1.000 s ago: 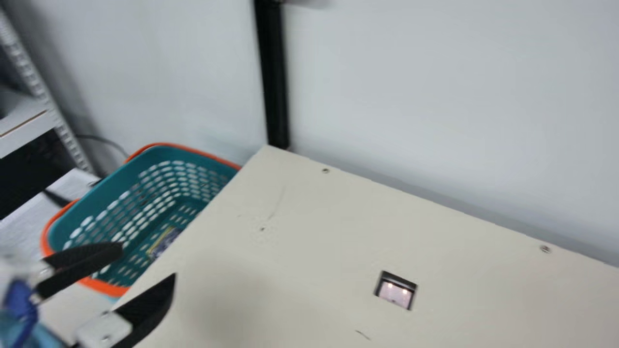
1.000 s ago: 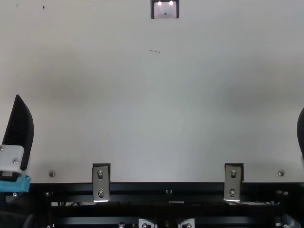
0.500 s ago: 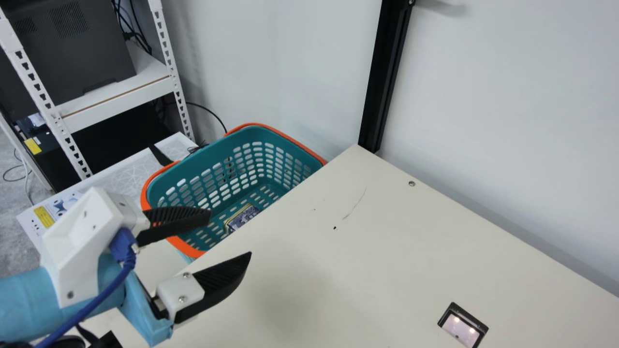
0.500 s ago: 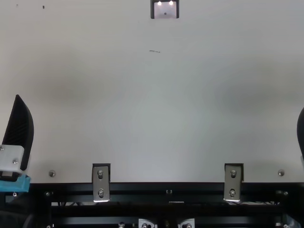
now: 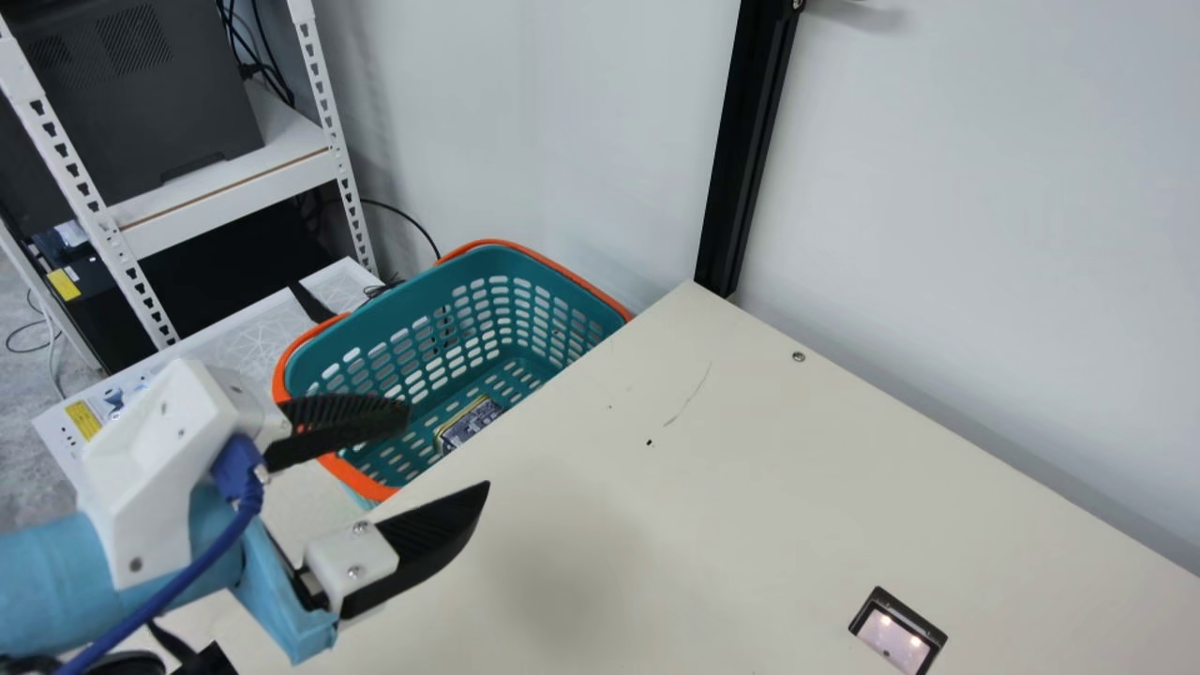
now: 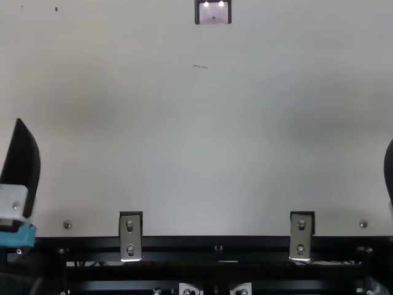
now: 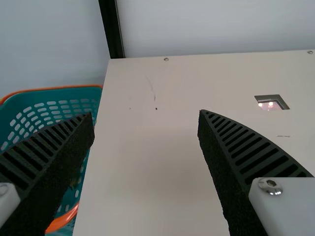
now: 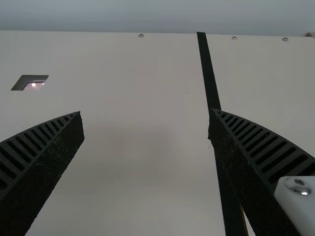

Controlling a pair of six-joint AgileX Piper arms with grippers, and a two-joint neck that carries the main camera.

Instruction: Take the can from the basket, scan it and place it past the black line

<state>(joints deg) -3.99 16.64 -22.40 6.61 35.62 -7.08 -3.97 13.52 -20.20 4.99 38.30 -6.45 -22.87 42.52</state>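
Can [image 5: 469, 424], one: dark, printed, yellow-edged; identity judged from the task, only part of it being in sight. Lying low in the basket, partly hidden behind the bench edge.

Basket [image 5: 375, 330], one: teal, perforated, orange-rimmed; beside the bench [image 5: 712, 525], at the robot's left.

Left pincer [image 5: 448, 450], one: black ribbed fingers spread wide, nothing between them. Near the basket and the bench edge, apart from the can.

Right pincer [image 8: 145, 111], one: likewise spread and empty, at the bench's right side.

Scanner window [image 8: 30, 82], one: lit, set into the bench top; nothing over it.

Black line [image 8: 209, 73], one: a dark strip across the bench.

Progress: at the very start, by judgement. Done: left pincer near the basket, opened. Outstanding: the pick, the scan, and the placing past the line.

Next, as judged: left pincer over the rim and down to the can. Risk: a finger catching the rim or the bench edge.
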